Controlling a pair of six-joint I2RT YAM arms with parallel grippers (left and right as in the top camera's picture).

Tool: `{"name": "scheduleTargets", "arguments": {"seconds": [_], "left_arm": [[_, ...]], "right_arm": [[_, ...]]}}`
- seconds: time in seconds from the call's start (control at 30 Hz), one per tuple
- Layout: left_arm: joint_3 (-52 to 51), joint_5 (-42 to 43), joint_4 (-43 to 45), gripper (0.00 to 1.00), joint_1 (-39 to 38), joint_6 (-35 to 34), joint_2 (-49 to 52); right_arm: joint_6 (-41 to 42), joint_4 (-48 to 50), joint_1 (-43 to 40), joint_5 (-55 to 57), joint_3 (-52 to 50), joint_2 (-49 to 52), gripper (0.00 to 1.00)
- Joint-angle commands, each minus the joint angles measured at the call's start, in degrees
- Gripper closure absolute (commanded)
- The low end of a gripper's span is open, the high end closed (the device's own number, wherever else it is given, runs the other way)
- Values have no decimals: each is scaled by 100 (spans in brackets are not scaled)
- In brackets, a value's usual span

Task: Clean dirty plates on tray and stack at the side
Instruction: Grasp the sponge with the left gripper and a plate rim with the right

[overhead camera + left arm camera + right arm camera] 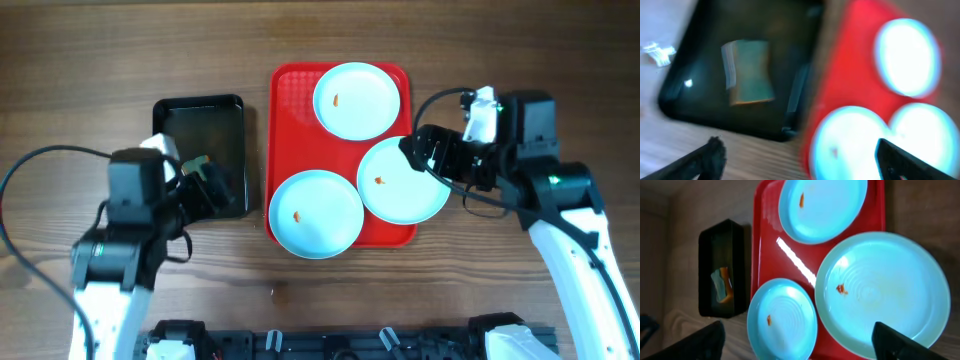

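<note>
right gripper (428, 152): fingers spread wide, empty, over the outer rim of the nearest plate (403, 185), which lies just below and ahead | two other plates (357, 100) farther ahead, all three orange-smeared, on red tray (288, 120) | left gripper (205, 182): spread, above black tray (200, 112), red tray just to its right

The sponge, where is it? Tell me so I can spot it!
Find the big red tray holding three blue plates. Beside it sits a smaller black tray. The sponge lies inside, green and blocky, not round like the plates.
</note>
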Motion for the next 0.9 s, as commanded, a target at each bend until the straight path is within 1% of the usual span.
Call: {"name": "scheduleTargets", "arguments": {"seconds": [0.0, 0.17, 0.2, 0.23, 0.27, 0.33, 0.4, 0.43, 0.5, 0.53, 0.57, 0.6, 0.63, 0.7, 0.8, 0.87], "left_arm": [[33, -1095, 173, 14, -26, -356, 868], [33, -1099, 833, 27, -26, -332, 2203], [33, -1099, 999, 30, -26, -269, 2465], [33, -1099, 1165, 35, -26, -144, 2715], [33, -1097, 1340, 38, -24, -15, 2935], [33, -1099, 1663, 39, -20, 153, 3338], [33, -1104, 1917, 44, -9, 275, 3637], [33, -1137, 1982, 49, -4, 275, 3718], [33, -1200, 2133, 62, 7, 275, 3926], [33, -1279, 2181, 66, 11, 275, 4000], [33, -1338, 2216, 74, 13, 275, 4070], [33, -1355, 2243, 90, 13, 284, 4155], [33, -1340, 2253, 96, 17, 291, 4199], [37, -1204, 2208, 96, 15, 428, 4207], [179, -584, 1987, 96, 15, 1272, 3919], [334, -264, 1770, 96, 11, 1683, 3654]], "right_arm": [[-367, -138, -11, -313, 129, -13, 16], [-616, -262, -11, -315, 129, -13, 19], [-656, -297, -7, -315, 129, -11, 19], [-682, -341, -4, -313, 129, -11, 19], [-732, -376, 0, -317, 127, -11, 19], [-846, -435, 66, -332, 127, -11, 20], [-960, -476, 197, -332, 127, -11, 20], [-964, -485, 291, -313, 127, -11, 20], [-957, -487, 494, -313, 127, -11, 20], [-955, -476, 575, -306, 127, -11, 20], [-951, -444, 686, -286, 127, -11, 20], [-933, -391, 787, -256, 127, -11, 21], [-933, -343, 848, -240, 127, -11, 22], [-929, -269, 931, -229, 127, -11, 22], [-774, -229, 968, -133, 127, -11, 22], [-774, -223, 968, -133, 127, -11, 22]]}}
